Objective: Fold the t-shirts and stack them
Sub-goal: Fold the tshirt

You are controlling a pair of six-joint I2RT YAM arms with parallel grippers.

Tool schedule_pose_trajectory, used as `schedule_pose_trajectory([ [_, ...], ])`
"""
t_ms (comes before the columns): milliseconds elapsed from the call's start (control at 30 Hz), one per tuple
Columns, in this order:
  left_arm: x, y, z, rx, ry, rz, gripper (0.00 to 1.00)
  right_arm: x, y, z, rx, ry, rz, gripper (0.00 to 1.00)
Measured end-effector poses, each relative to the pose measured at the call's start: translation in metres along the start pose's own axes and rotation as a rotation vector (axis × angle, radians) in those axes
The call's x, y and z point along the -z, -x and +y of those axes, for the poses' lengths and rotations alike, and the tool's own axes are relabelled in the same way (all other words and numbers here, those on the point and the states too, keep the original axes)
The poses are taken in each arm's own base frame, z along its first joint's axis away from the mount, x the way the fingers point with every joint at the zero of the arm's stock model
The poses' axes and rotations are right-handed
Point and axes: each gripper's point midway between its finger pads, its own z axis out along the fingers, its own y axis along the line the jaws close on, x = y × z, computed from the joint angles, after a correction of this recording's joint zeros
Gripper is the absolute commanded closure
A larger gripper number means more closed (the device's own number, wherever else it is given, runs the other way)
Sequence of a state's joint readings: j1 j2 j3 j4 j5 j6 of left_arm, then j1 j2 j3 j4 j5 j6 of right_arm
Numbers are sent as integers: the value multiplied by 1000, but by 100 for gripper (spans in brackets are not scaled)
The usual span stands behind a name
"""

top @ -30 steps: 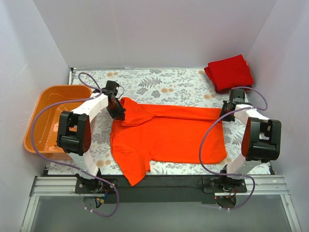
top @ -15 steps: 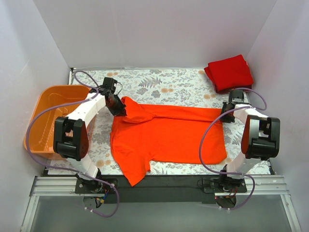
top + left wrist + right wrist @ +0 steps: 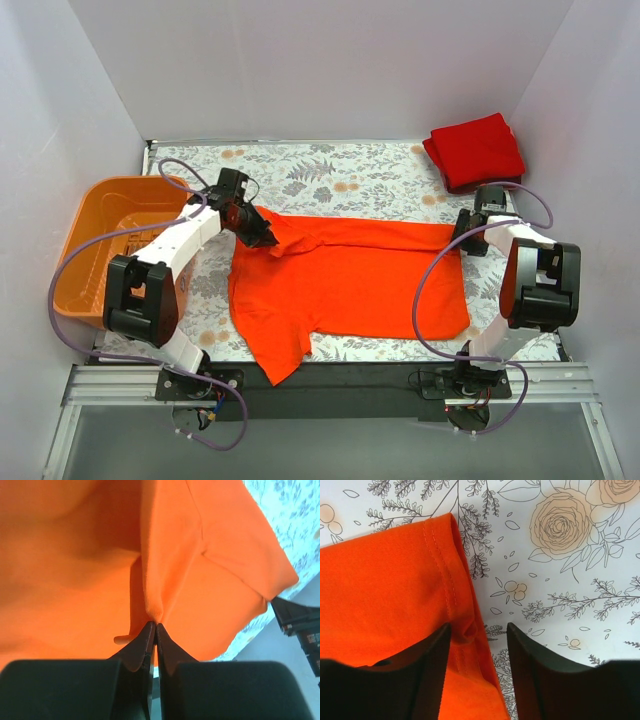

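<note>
Lower centre of the top view, your orange-red t-shirt [image 3: 350, 285] is lying spread on the floral table cover [image 3: 330, 175], one sleeve trailing toward the bottom edge; at its upper right corner your right gripper [image 3: 466, 243] is standing with jaws parted, the hem sitting loose between them; at centre left your left gripper [image 3: 266, 239] is pinching a raised fold of that shirt tight; the orange basket [image 3: 90, 230] is sitting at the left; the deeper red t-shirt [image 3: 475, 150] is resting folded in the upper right.
</note>
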State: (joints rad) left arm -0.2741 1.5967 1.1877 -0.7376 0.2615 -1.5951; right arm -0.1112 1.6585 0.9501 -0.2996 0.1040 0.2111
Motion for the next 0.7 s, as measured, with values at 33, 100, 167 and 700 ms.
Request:
schedule_pose_trajectory([
  [33, -1, -5, -2, 1, -5, 11, 99, 1, 0, 0, 0, 1, -2, 42],
  [100, -4, -14, -4, 2, -12, 28, 99, 3, 2, 1, -1, 4, -10, 40],
  [167, -7, -22, -5, 5, -16, 45, 99, 8, 6, 2, -2, 8, -26, 39],
  [700, -17, -16, 23, 34, 73, -48, 98, 85, -14, 191, 360, 547, -158, 53],
])
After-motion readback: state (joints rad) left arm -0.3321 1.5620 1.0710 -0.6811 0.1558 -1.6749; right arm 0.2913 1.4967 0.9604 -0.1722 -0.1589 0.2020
